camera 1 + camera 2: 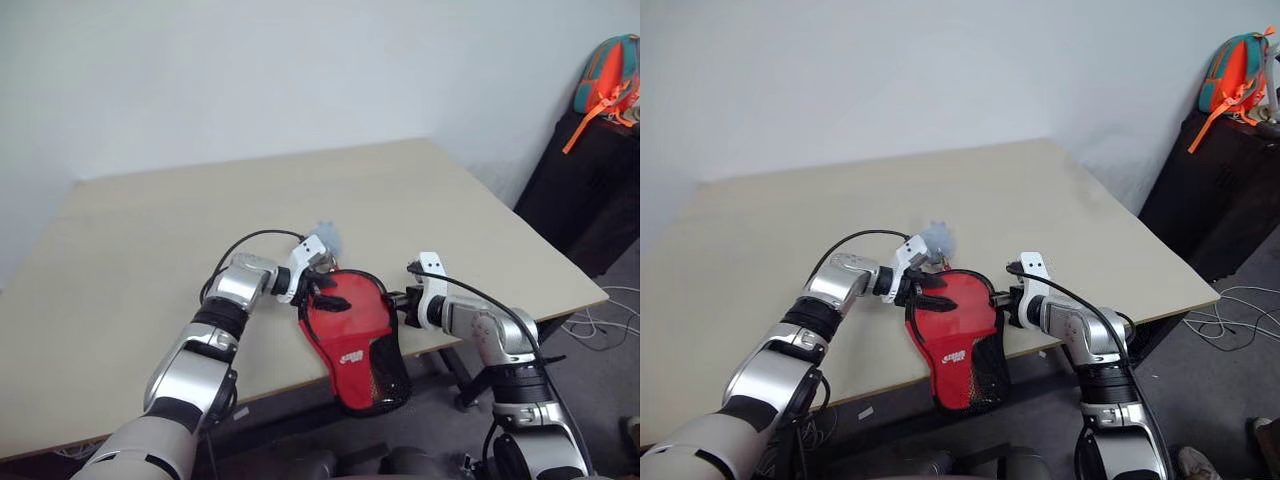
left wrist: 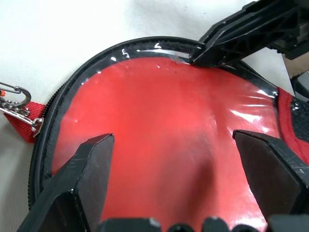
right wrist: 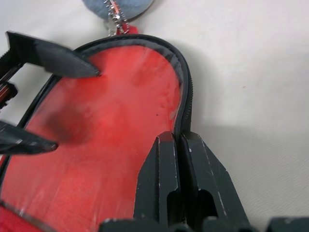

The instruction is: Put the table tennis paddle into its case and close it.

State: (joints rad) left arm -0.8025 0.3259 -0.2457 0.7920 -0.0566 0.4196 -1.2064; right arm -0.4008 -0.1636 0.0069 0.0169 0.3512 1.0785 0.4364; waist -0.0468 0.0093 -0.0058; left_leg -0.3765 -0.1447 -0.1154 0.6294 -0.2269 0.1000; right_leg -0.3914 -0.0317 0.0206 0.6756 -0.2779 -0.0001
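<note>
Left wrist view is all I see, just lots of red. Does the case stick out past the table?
Observer: Yes. The case has its mesh handle end hanging over the table's near edge.
Operator: What's that black thing poking its rim?
Observer: The right gripper, shut on the rim's black trim.
Operator: Where does the chain go?
Observer: To a grey pompom lying on the table just beyond the case.

Even, soft indoor light; white glare streaks on the case (image 2: 169, 121); close fingers blurred.
</note>
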